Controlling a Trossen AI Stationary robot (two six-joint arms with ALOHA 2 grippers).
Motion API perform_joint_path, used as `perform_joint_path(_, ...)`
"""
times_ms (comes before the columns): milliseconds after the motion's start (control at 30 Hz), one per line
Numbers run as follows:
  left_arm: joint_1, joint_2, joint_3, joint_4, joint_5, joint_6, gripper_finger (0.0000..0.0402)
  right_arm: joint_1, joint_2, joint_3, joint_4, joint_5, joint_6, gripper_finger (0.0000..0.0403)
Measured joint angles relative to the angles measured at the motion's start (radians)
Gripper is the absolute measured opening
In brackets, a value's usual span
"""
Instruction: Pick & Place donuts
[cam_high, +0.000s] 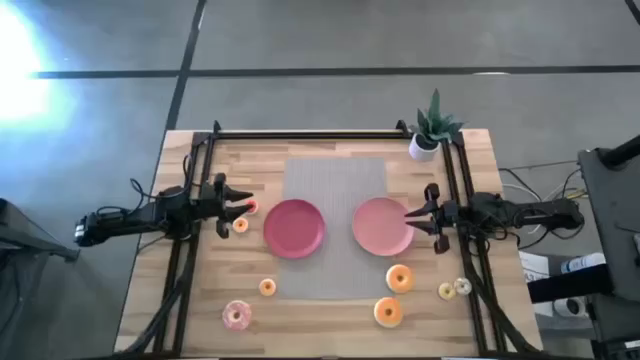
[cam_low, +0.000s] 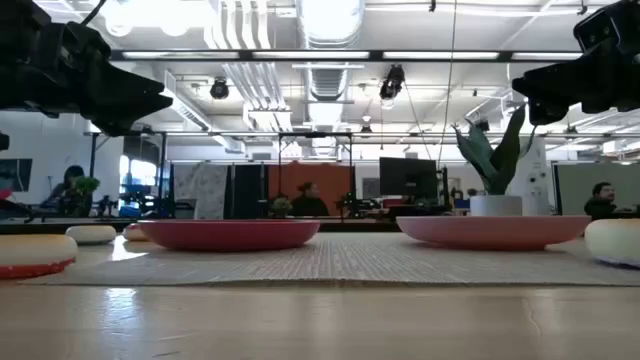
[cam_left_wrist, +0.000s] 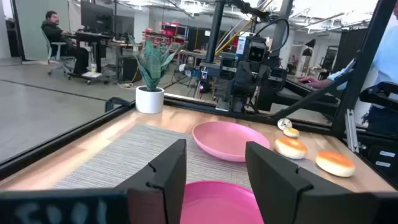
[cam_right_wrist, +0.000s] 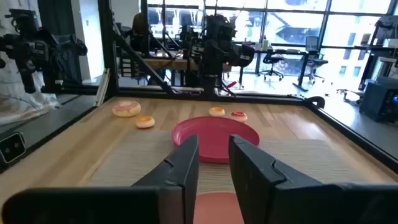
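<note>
Several small toy donuts lie flat on the table. A red donut (cam_high: 250, 207) and a small orange donut (cam_high: 240, 225) sit just by my left gripper (cam_high: 236, 208). A pink donut (cam_high: 237, 316) and another small orange donut (cam_high: 267, 287) lie near the front left. Two big orange donuts (cam_high: 400, 278) (cam_high: 388, 312) and two tiny ones (cam_high: 446, 291) (cam_high: 463, 287) lie front right. My left gripper (cam_left_wrist: 217, 168) is open, above the table left of the dark pink plate (cam_high: 294, 228). My right gripper (cam_right_wrist: 214, 158) is open, at the light pink plate's (cam_high: 383, 225) right rim.
Both plates rest on a grey mat (cam_high: 335, 180) in the table's middle. A potted plant (cam_high: 428, 135) stands at the far right corner. A black frame (cam_high: 300, 133) runs along the far edge and both sides. People sit at desks in the room beyond.
</note>
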Motion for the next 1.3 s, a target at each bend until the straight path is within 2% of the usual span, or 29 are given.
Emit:
perform_joint_path(400,0.0,0.0,0.0,0.0,0.0,0.0,0.0139,0.0,0.0,0.0,0.0,0.0,0.0,0.0068)
perform_joint_path(900,0.0,0.0,0.0,0.0,0.004,0.0,0.0139,0.0,0.0,0.0,0.0,0.0,0.0,0.0082)
perform_joint_path(1167,0.0,0.0,0.0,0.0,0.004,0.0,0.0139,0.0,0.0,0.0,0.001,0.001,-0.005,0.0072)
perform_joint_path(1300,0.0,0.0,0.0,0.0,0.003,0.0,0.0139,-0.001,0.017,0.0,0.098,0.033,-0.222,0.0068)
